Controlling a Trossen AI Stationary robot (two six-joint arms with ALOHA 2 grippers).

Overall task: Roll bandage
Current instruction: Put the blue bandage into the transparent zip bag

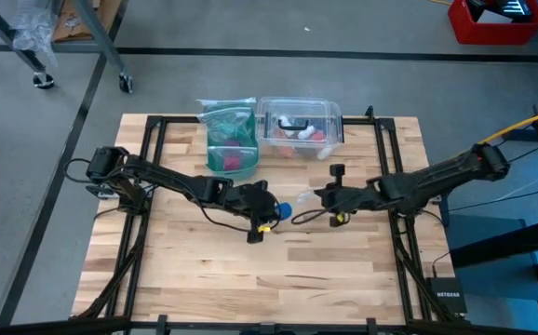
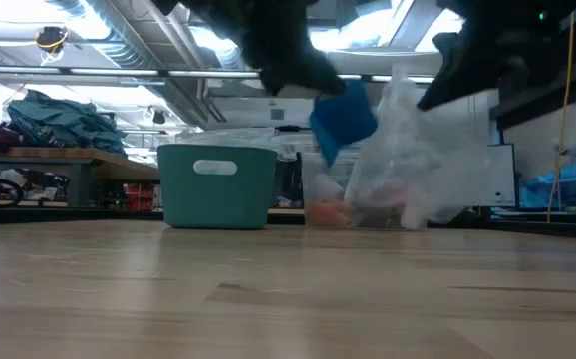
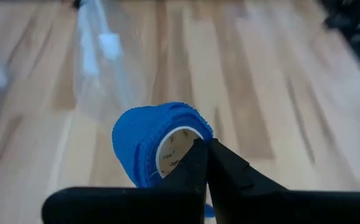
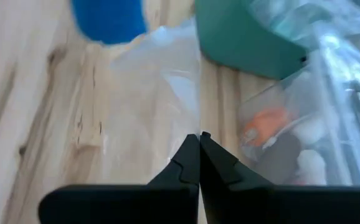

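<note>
1. The left gripper (image 3: 206, 163) is clenched on the bandage (image 3: 158, 142), pinching the edge of the roll at its cardboard core, so the blue roll hangs just ahead of the fingertips.
2. The high view places the bandage (image 1: 285, 210) over the middle of the table (image 1: 250, 279), between the two grippers. The low view shows the bandage (image 2: 344, 118) lifted clear of the wood, with nothing under it.
3. The right gripper (image 4: 199, 155) sits just right of the roll, its fingers pressed together. A clear film (image 4: 161, 81) spreads ahead of its tips, and it looks pinched there, though the exact point of contact is hard to make out.
4. At the back edge stand a teal bin (image 1: 230, 149) and a clear box (image 1: 299, 127), both well away from the work.
5. The step in hand looks like holding the roll steady while a wrap is tidied. To do it well, the left grip should stay firm on the core without crushing it.
6. Any loose tail should be kept taut and square to the roll, so turns stack evenly rather than spiralling off one side.
7. The right arm should move slowly near the roll; a knock could twist it out of a pinch that holds only one rim.
8. Working low over the table's middle limits the drop if the grip slips.
</note>
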